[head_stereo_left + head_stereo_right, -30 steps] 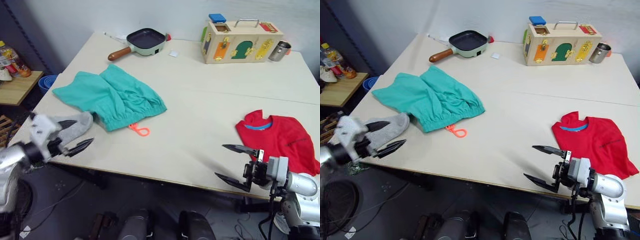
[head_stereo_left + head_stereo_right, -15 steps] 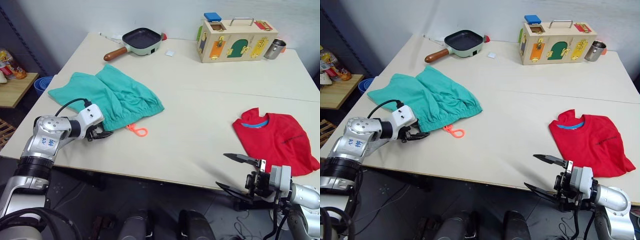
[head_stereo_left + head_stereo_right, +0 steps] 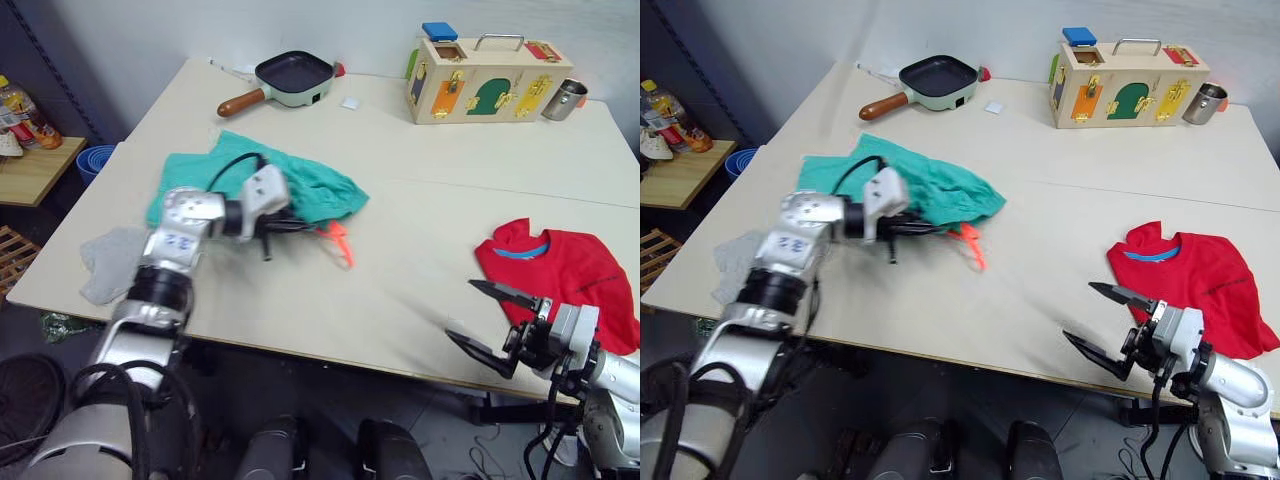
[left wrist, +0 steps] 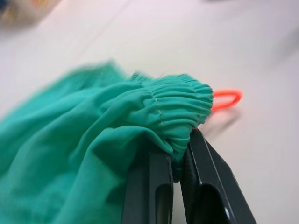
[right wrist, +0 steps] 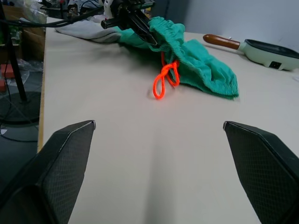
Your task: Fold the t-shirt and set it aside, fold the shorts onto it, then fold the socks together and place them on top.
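My left tool (image 4: 175,161) pinches the gathered waistband of the shorts (image 3: 300,187), its two black fingers (image 4: 148,186) pressed together on the teal cloth, as the left wrist view shows close up. The shorts lie bunched on the left half of the worktop (image 3: 400,250), with the orange drawstring loop (image 3: 340,243) trailing out from the waistband toward the near edge. Part of the waistband appears lifted off the surface where I hold it.

My right tool (image 3: 490,320) hangs at the near right edge of the worktop, its fingers spread wide apart and holding nothing. In the right wrist view, the shorts and the drawstring loop sit well beyond those open fingers.

The t-shirt (image 3: 570,285) lies spread on the right side of the worktop, just beyond my right tool, its blue neckband turned toward the far side. It is well apart from the shorts.

The socks (image 3: 108,262) rest near the left near corner of the worktop, beside my left arm and apart from the shorts.

At the far edge stand a frying pan (image 3: 285,80) with a wooden handle, a wooden latch box (image 3: 490,80) and a metal cup (image 3: 567,100).
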Robot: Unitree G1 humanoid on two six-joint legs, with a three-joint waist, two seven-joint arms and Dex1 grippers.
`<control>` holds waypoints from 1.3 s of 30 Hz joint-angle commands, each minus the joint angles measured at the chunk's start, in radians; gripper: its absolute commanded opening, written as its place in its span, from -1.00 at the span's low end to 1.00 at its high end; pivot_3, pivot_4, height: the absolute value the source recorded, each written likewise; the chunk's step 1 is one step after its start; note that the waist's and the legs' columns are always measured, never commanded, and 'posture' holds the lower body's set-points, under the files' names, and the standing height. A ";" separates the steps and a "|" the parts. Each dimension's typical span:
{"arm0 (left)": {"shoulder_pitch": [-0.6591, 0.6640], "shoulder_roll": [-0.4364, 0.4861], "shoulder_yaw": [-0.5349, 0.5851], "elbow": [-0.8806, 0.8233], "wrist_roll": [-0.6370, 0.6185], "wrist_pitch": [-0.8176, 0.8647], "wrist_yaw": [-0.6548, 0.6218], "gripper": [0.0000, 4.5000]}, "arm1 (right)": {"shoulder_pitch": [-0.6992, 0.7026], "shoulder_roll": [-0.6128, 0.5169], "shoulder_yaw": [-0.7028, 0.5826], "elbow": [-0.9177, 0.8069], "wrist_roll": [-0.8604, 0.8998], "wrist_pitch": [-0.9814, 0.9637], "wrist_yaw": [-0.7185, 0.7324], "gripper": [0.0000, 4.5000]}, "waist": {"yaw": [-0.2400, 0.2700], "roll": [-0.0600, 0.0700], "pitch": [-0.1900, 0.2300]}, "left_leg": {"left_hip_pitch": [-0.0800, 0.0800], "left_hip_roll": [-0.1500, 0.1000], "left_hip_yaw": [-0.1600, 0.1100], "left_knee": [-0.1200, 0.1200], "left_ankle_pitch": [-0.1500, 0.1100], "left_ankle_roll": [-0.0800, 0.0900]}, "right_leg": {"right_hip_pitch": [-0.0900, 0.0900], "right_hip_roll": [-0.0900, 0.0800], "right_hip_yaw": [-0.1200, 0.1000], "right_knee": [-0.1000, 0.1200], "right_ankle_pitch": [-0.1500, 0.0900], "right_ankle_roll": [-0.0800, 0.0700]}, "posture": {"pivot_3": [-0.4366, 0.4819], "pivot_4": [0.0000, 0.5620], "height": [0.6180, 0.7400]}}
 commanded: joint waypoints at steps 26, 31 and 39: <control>0.396 0.174 0.074 -0.481 -0.071 0.063 -0.099 0.44 | -0.001 -0.121 0.062 -0.256 -0.239 0.157 -0.254 1.00 | -0.022 0.001 0.000 | 0.002 0.004 -0.003 0.003 0.000 -0.003 | 0.000 0.000 0.003 -0.001 -0.001 -0.001 | -0.05 -0.47 1.00; 0.445 0.250 0.052 -0.367 0.025 -0.187 -0.046 0.44 | -0.024 -0.112 0.121 -0.242 -0.308 0.166 -0.289 1.00 | -0.003 0.001 0.000 | 0.001 0.002 -0.003 0.002 -0.003 -0.007 | 0.000 -0.002 0.002 -0.002 -0.001 -0.001 | -0.05 -0.47 1.00; 0.391 0.194 0.042 -0.092 0.163 -0.390 0.194 0.26 | -0.082 -0.074 0.179 -0.115 -0.507 0.075 -0.436 0.92 | -0.004 0.001 0.000 | 0.001 0.000 -0.003 0.002 -0.004 -0.006 | -0.001 -0.003 0.001 0.000 -0.001 -0.001 | -0.05 -0.47 1.00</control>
